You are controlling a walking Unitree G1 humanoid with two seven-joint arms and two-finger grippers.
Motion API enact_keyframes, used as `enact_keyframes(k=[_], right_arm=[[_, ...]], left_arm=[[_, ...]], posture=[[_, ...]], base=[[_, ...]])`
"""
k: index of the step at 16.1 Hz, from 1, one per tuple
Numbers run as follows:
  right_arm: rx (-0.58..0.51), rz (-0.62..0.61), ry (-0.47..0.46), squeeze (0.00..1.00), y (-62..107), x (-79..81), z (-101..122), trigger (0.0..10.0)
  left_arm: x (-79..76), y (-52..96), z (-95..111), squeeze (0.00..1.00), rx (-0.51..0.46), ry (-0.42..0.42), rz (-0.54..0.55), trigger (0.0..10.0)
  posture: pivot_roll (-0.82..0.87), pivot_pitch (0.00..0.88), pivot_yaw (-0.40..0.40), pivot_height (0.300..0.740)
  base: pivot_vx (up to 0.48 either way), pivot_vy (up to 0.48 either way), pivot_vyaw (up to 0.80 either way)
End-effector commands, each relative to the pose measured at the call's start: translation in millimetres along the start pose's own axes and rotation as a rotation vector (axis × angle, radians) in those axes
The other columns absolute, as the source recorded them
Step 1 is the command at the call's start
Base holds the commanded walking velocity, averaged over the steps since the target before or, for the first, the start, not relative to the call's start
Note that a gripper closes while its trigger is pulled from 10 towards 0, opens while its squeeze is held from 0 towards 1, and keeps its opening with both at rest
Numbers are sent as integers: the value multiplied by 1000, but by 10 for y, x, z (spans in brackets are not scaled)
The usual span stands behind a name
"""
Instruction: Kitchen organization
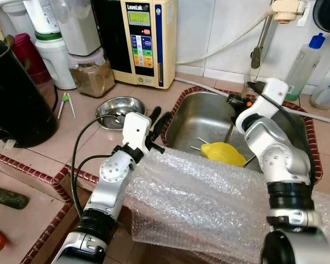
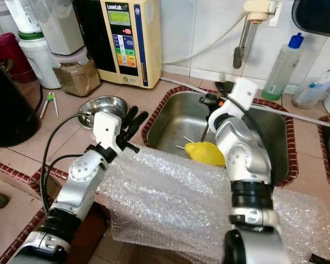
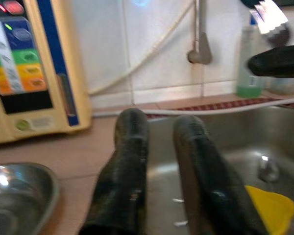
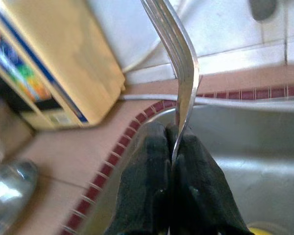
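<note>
**Fork held over sink — slip risk noted**

Your right gripper has its two black fingers pressed together on the handle of a bent silver metal fork, tines pointing away from the wrist. In the head view this gripper hangs above the stainless steel sink basin, near its back rim. Your left gripper hovers at the sink's left edge, fingers slightly parted, holding nothing.

Risks from here:
- The pinch sits high on a thin, smooth handle. Judged likely to pivot or slip if you swing the wrist fast; the fork would drop into the basin.
- The white hose and the grey tap lever hang close behind the right gripper; lifting straight up could snag them.
- The sheet of clear bubble wrap drapes over the front counter edge under both forearms; dragging an arm back could pull it along.

Containers:
- Sink: a yellow plastic funnel-shaped piece and a few thin utensils, too small to identify.
- Round shallow steel bowl on the counter left of the sink: looks empty.
- Clear jar with brown granular contents beside the cream water ioniser unit.
</note>
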State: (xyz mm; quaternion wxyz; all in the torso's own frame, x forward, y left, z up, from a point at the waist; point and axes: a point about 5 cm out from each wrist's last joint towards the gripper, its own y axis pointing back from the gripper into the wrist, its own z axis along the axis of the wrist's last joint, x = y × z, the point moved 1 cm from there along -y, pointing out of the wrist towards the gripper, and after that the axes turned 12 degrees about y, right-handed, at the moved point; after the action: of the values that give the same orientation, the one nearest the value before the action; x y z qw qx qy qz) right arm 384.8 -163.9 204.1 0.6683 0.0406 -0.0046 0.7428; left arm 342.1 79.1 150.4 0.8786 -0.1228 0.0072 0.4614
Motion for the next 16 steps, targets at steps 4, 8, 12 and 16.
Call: enact_keyframes(k=[4, 8, 12, 16], right_arm=[[-28, 91, 307, 0, -113, -91, -107, 0], [-14, 179, 557, 0, -129, -141, -364, 0], [60, 173, 591, 0, -102, -269, -580, 0], [108, 155, 662, 0, -71, -356, -686, 0]], left_arm=[[-59, 64, -67, 1000, 99, 69, -65, 10000], [-81, 103, -55, 1000, 131, 73, -92, 10000], [-145, 157, -101, 1000, 174, 71, -125, 10000], [-174, 172, -115, 1000, 200, 70, -154, 10000]], posture=[[-2, 22, 54, 740], [11, 26, 57, 740], [17, 30, 58, 740], [23, 25, 66, 740]], base=[[0, 0, 0], [0, 0, 0], [0, 0, 0], [0, 0, 0]])
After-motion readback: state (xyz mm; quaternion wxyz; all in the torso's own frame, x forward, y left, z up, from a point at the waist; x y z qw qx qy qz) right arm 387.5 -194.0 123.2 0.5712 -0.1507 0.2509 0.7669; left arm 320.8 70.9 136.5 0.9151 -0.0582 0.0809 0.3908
